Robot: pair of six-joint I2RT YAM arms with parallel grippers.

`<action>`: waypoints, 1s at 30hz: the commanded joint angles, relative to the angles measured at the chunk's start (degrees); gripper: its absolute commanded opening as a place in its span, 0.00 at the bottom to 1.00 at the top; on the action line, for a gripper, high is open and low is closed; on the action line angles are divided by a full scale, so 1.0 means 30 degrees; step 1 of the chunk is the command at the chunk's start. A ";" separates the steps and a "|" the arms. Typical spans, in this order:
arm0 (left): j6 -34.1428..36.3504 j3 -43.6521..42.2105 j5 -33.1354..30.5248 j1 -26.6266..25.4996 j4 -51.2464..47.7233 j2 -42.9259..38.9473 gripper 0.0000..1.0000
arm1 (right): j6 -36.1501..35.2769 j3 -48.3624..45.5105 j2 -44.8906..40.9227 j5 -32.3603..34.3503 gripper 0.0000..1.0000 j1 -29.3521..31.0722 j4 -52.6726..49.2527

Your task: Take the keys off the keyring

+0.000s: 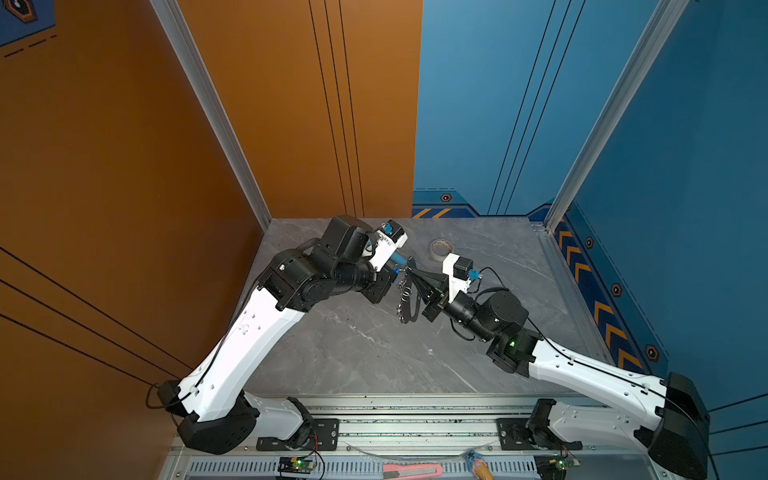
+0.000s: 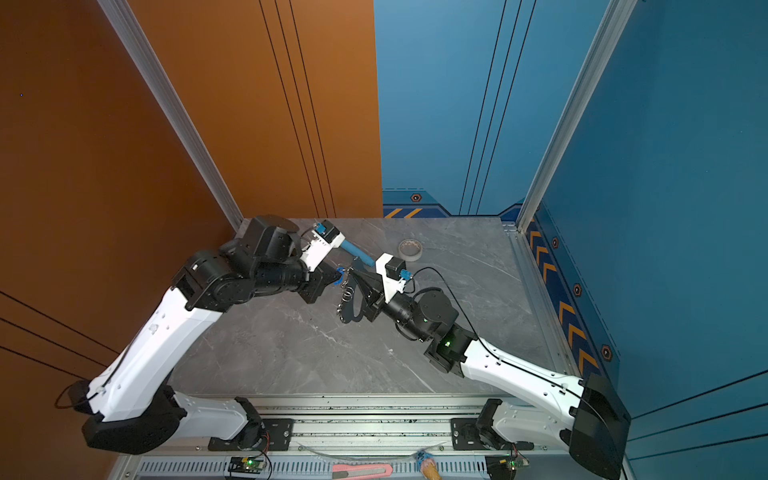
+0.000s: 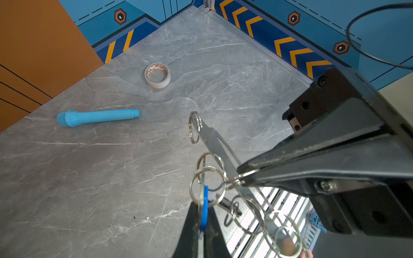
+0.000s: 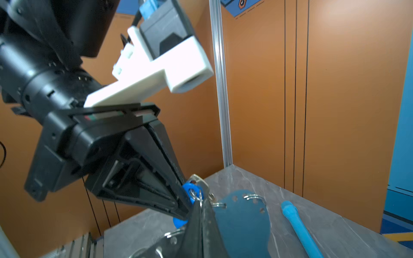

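The keyring (image 4: pixel 243 221), a flat metal plate with wire rings along its edge, hangs above the table between both grippers; in the left wrist view it is the edge-on keyring (image 3: pixel 214 138), and in both top views the keyring (image 1: pixel 405 297) (image 2: pixel 347 301) dangles mid-table. My left gripper (image 3: pixel 203 205) is shut on the keys' blue tag (image 3: pixel 204 212), with a silvery key (image 4: pixel 199 181) beside the tag (image 4: pixel 188 189). My right gripper (image 4: pixel 200 201) is shut on the wire ring (image 3: pixel 237 181) that links tag and plate. The two grippers (image 1: pixel 395 275) (image 1: pixel 410 272) meet tip to tip.
A long blue plastic tube (image 3: pixel 98 117) (image 1: pixel 399 258) lies on the marble table behind the grippers. A whitish tape roll (image 3: pixel 157 75) (image 2: pixel 410 249) sits further right. Orange and blue walls close the table's left, back and right sides.
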 commanded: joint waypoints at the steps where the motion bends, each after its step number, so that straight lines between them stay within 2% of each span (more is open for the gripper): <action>1: -0.0184 -0.0255 0.0014 -0.0006 -0.1439 0.0441 0.00 | 0.2372 0.0550 -0.0104 0.1029 0.00 -0.0447 0.4458; 8: 0.0047 0.0354 0.0653 -0.0787 0.0392 0.0412 0.00 | 0.4767 0.0061 0.0688 0.1421 0.02 -0.0906 0.4828; 15: 0.0304 0.1424 0.1596 -0.1500 0.1191 0.1025 0.00 | 0.8478 -0.0571 0.1984 0.2101 0.05 -0.1673 0.7108; 19: 0.0922 0.1947 0.1035 -0.1533 0.1178 0.1034 0.00 | 0.8568 -0.0701 0.2025 0.2056 0.11 -0.1674 0.6806; 23: 0.1643 0.2241 0.0941 -0.1388 0.1185 0.1038 0.00 | 0.7930 -0.1167 0.1838 0.1460 0.23 -0.1699 0.6181; 30: 0.2578 0.2056 0.1292 -0.0927 0.1146 0.0828 0.00 | 0.6664 -0.1841 0.1006 -0.0362 0.33 -0.1971 0.4458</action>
